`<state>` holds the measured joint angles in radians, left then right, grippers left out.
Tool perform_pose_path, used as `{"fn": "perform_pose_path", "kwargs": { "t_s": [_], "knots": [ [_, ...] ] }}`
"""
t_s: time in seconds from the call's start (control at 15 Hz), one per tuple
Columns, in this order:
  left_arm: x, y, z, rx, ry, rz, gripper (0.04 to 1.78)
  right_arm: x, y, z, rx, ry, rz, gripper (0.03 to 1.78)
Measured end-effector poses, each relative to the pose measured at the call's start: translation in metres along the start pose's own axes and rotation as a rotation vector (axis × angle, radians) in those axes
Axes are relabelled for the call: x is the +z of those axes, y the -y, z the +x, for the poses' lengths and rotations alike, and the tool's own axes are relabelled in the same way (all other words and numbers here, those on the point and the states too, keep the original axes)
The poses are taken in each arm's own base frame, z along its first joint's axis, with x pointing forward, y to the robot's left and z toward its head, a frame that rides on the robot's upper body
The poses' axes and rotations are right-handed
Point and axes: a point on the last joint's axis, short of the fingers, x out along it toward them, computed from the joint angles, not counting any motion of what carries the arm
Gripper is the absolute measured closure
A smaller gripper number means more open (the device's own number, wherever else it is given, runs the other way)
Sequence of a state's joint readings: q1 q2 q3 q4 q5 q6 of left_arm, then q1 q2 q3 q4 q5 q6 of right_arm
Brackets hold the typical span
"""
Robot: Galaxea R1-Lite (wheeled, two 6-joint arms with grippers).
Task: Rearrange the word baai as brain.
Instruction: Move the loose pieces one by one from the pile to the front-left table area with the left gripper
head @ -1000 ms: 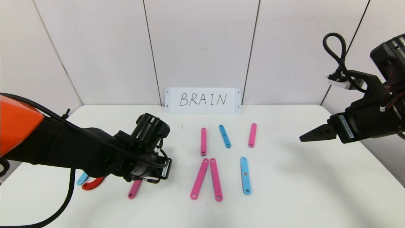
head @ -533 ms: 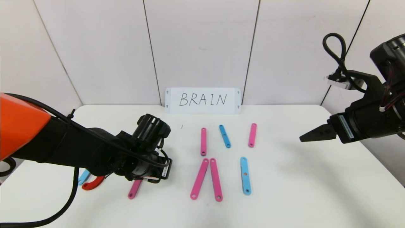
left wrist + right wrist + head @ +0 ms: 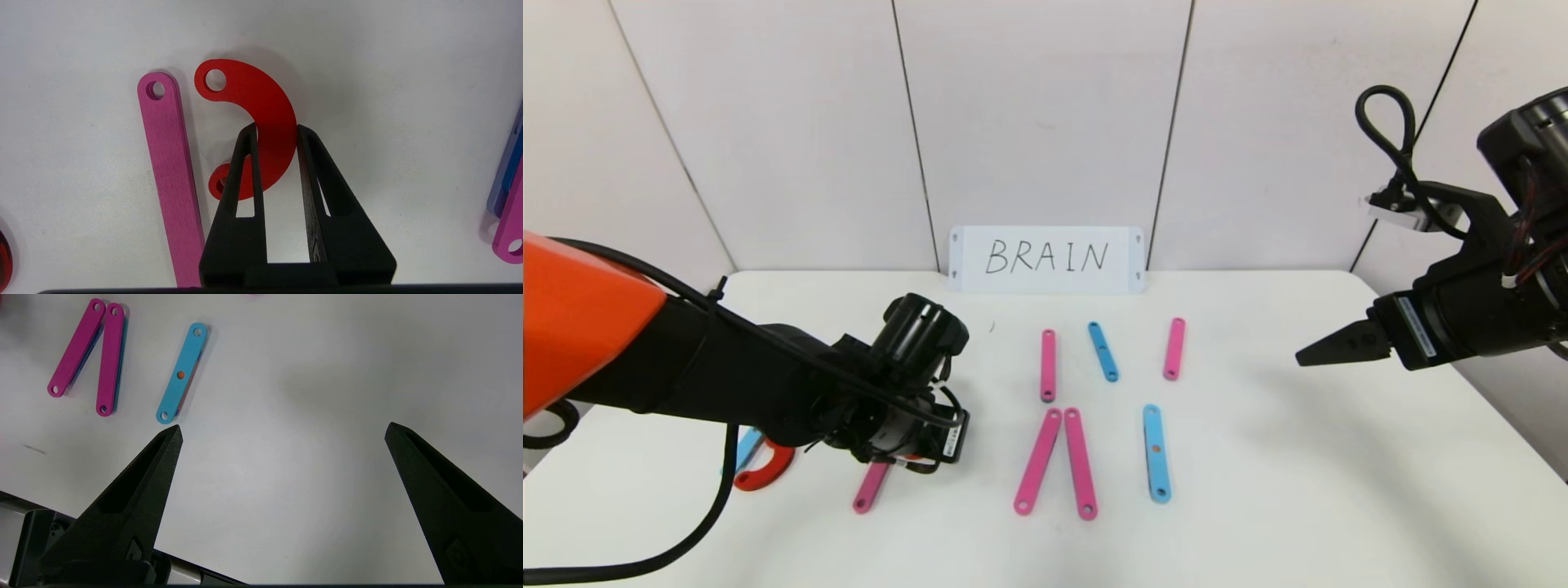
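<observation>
The word lies as flat bars on the white table. My left gripper is shut on a red C-shaped piece, with one finger on each side of its curve. A pink bar lies beside the piece; it also shows in the head view. In the head view the left wrist hides the fingers and the held piece. A second red C piece lies at the front left. My right gripper hovers open and empty over the right side of the table.
A white card reading BRAIN leans on the back wall. Mid-table lie a pink bar, a blue bar, a pink bar, a pink pair and a long blue bar. The blue bar also shows in the right wrist view.
My left gripper has barely moved, and the arm still covers part of the small blue bar at the front left. The right arm has not moved.
</observation>
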<state>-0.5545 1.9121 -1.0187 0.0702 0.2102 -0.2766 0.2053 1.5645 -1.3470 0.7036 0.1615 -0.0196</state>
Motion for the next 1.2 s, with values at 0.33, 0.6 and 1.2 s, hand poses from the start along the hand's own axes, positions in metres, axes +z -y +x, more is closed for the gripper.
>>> {"fn": "perform_pose_path", "kwargs": {
  "t_s": [0.33,0.6,1.2],
  "knots": [
    [0.0001,-0.0004,-0.0004,0.004,-0.008,-0.006,1.52,0.0000,-0.0005,0.0002,0.001,-0.001,-0.001,0.07],
    [-0.0012,-0.0008,-0.0008,0.010,-0.030,-0.005,1.52,0.0000,-0.0011,0.0009,0.003,-0.004,-0.003,0.07],
    [0.0038,0.0007,-0.0009,0.006,-0.027,-0.045,1.52,-0.0010,-0.0035,0.0025,-0.014,-0.011,-0.013,0.07]
  ]
}}
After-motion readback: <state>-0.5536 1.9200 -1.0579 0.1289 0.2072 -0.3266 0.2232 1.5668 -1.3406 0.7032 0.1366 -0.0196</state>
